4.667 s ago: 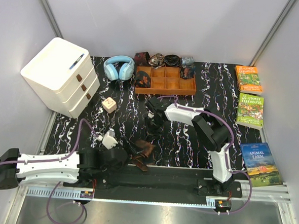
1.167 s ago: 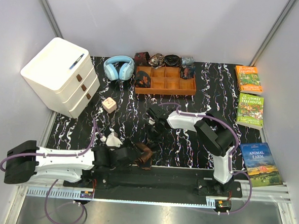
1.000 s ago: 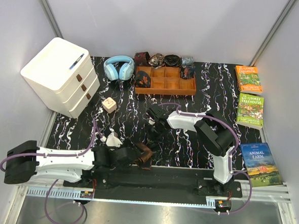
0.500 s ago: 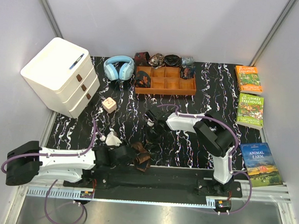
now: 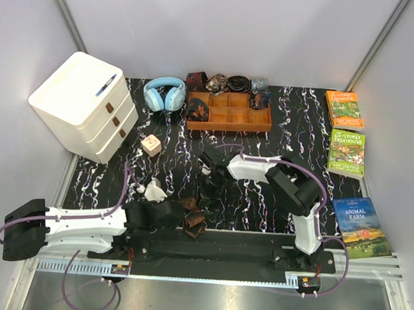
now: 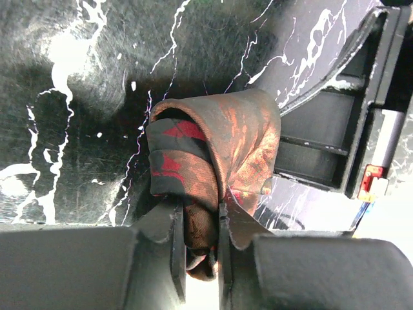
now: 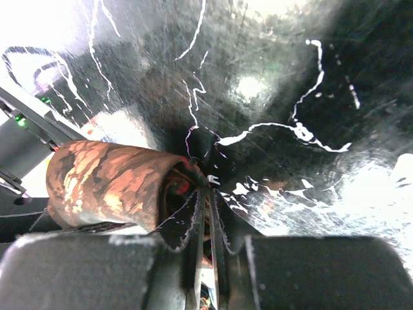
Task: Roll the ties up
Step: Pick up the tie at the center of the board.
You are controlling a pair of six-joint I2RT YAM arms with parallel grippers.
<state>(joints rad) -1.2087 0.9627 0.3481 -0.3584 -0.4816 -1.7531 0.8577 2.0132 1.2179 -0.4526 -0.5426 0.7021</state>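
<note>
top external: high above the near edge, looking down on the whole table [image 5: 293, 132]
left wrist: very near, facing down at the tie [image 6: 226, 142]
right wrist: equally near, downward
shared: tie, table

You are working in a robotics lab test cell, not a lived-in room: plain white wall panels [image 5: 222, 29] held by bare metal struts [image 5: 66, 13] close the bench on three sides. At 6 o'clock a slotted metal rail [image 5: 206, 276] and a black base plate [image 5: 222, 249] carry the arms [image 5: 83, 225]. The props are staged on a black marbled mat [image 5: 300, 122]: a white drawer unit [image 5: 83, 105] at 10 o'clock, headphones [image 5: 164, 94] at 11, books [image 5: 346, 153] at 3.
</note>
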